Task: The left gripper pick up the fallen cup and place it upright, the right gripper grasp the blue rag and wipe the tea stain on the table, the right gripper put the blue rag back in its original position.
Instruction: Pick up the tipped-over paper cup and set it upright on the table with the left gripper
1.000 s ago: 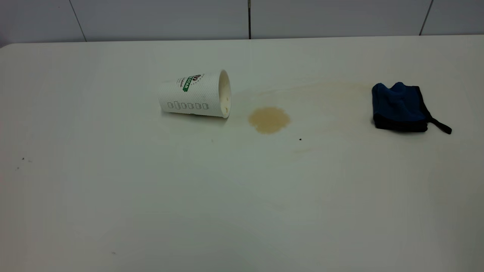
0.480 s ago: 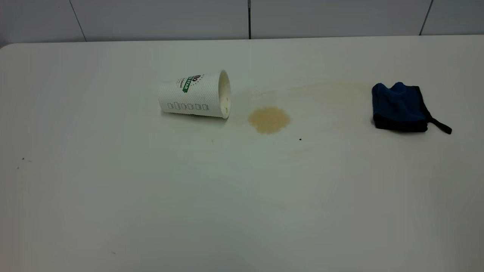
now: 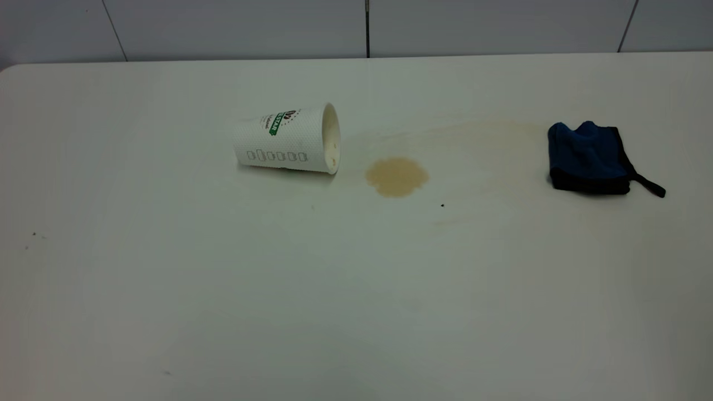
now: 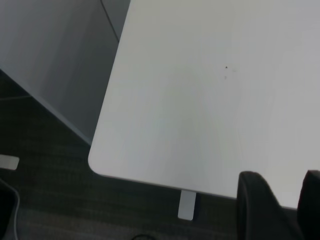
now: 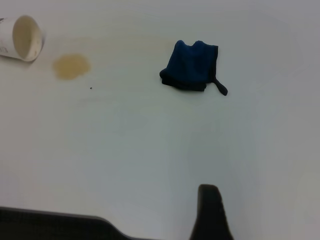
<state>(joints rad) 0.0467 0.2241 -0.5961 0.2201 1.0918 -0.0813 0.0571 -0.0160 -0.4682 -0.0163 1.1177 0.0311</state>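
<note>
Left end effector (image 4: 287, 207) fingers spread over table (image 4: 210, 100) corner; right end effector (image 5: 210, 212) state unclear, cup (image 3: 288, 139) on side

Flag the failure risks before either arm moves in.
1. The cup lies on its side, mouth toward the tea stain; a nudge could roll it into the blotch.
2. The blue rag is bunched with a loose strap; the right gripper may catch only the strap.
3. Faint tan smears arc from stain to rag, so one wipe may miss them.

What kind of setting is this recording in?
Probably a lab or test room: a bare white table against a plain panelled wall, staged with a tipped cup, tea stain and blue rag.
</note>
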